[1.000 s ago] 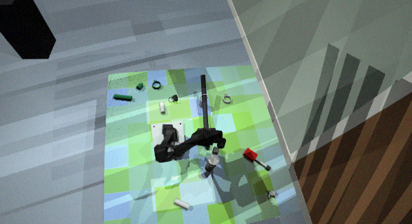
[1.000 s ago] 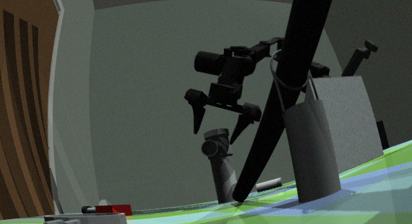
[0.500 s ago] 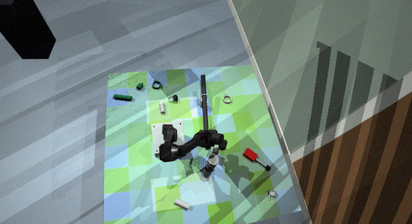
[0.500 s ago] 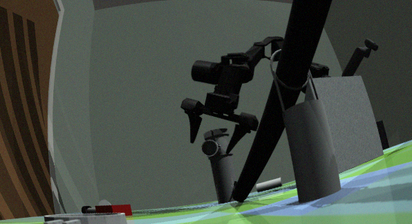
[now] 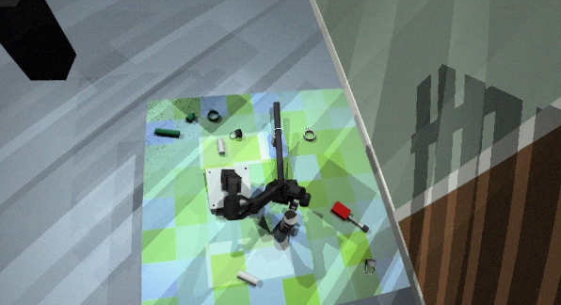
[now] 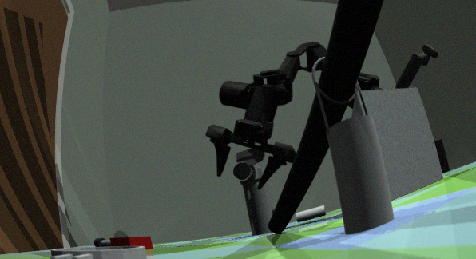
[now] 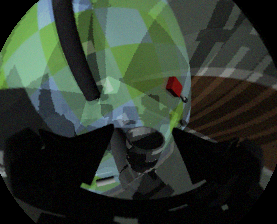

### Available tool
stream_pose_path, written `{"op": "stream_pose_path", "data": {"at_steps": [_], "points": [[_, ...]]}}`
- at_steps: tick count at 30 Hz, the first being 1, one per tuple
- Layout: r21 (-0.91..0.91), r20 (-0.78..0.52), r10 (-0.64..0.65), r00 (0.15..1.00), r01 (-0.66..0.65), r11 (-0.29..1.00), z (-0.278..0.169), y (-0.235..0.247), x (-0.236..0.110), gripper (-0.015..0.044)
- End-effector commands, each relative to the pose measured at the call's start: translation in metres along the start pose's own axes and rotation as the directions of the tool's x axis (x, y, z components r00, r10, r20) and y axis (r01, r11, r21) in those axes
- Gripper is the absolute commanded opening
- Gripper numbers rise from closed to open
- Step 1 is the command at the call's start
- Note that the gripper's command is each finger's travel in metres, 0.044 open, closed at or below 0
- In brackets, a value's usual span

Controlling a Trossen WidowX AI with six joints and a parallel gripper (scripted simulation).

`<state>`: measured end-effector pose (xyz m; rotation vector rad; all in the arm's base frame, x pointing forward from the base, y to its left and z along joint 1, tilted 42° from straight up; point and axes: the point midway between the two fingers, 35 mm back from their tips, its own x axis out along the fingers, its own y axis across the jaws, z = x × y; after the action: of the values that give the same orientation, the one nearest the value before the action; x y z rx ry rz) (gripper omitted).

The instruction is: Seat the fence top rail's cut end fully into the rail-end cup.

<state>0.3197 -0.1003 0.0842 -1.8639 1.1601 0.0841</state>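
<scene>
Right now our gripper (image 6: pixel 243 166) hangs with its fingers spread wide and nothing between them, straddling the top of the big post (image 6: pixel 255 206) where the rail-end cup (image 6: pixel 243 172) sits. The rail (image 6: pixel 319 122) lies just beside it, on the loop cap (image 6: pixel 333 95) side, its long axis slanting steeply through the loop with the cut end resting on the mat (image 6: pixel 419 222), below the cup. We can read no writing or labels anywhere.

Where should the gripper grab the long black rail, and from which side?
Probably low on the rail, below the wire loop, coming side-on. It slants steeply with its end on the mat, so the open gripper can straddle its round sides.
</scene>
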Motion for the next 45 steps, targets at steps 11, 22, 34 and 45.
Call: {"op": "stream_pose_path", "data": {"at_steps": [11,22,34,45], "points": [[-0.007,-0.001,0.001,1.000,-0.001,1.000,-0.001,0.002,0.009,0.0230],[-0.027,0.011,0.001,1.000,-0.001,1.000,-0.001,0.004,0.008,0.0000],[-0.108,0.057,0.004,0.998,0.002,0.994,-0.002,0.011,0.004,0.0000],[-0.174,0.095,0.010,0.995,0.007,0.985,-0.003,0.017,0.000,0.0000]]}}
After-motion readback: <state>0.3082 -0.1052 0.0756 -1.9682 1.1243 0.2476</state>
